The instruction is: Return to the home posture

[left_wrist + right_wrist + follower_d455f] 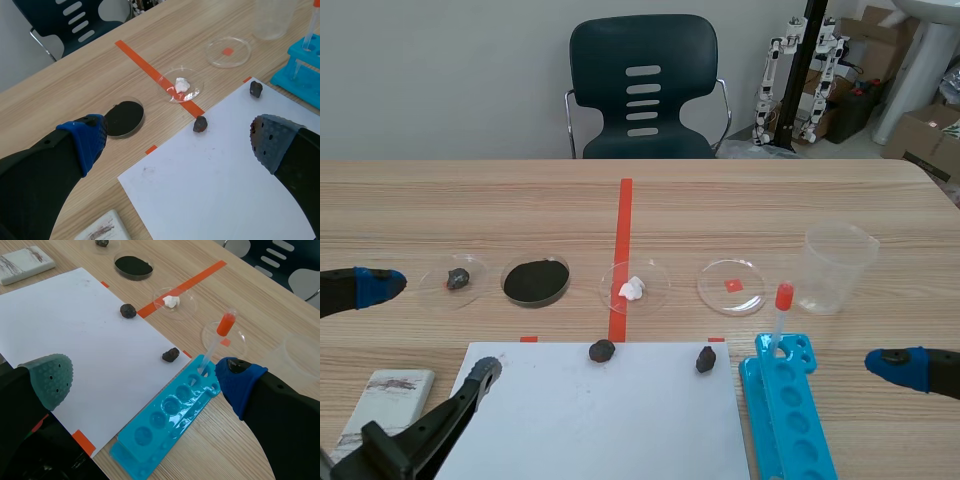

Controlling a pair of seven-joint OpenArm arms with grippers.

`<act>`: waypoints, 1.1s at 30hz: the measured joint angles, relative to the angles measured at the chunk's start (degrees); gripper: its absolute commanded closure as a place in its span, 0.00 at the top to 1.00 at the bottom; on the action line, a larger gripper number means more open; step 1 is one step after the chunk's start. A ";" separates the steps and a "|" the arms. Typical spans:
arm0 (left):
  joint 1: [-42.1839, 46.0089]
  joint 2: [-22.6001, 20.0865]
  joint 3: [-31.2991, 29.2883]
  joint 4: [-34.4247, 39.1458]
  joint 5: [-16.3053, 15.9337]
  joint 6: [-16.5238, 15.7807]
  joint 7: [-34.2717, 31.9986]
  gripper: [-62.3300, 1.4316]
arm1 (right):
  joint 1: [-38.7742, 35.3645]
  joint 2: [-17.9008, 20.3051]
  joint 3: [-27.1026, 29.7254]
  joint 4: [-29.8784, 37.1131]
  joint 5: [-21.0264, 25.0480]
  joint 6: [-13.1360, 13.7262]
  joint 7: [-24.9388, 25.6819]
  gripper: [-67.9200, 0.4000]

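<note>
Gaping wide, both black end effectors.

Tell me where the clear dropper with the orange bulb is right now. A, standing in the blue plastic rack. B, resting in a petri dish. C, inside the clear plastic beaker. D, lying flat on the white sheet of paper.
A: the clear dropper with the orange bulb stands upright in a hole at one end of the blue plastic rack, near the clear plastic beaker but not inside it.
</note>
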 measured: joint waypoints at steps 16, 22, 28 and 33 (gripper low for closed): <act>13.38 2.29 -3.41 6.27 1.29 -0.15 -0.85 0.96 | 0.00 0.00 0.00 0.00 0.00 -0.02 0.02 0.87; 13.77 2.29 -3.41 6.38 1.29 -0.20 -0.83 0.96 | 0.00 0.00 0.00 0.00 0.00 -0.02 0.02 0.87; 13.75 2.29 -3.41 6.38 1.29 -0.20 -0.83 0.96 | 0.00 0.00 0.00 0.00 0.00 -0.02 0.02 0.87; 13.75 2.29 -3.41 6.38 1.29 -0.22 -0.83 0.96 | 0.00 0.00 0.00 0.00 0.00 -0.02 0.02 0.87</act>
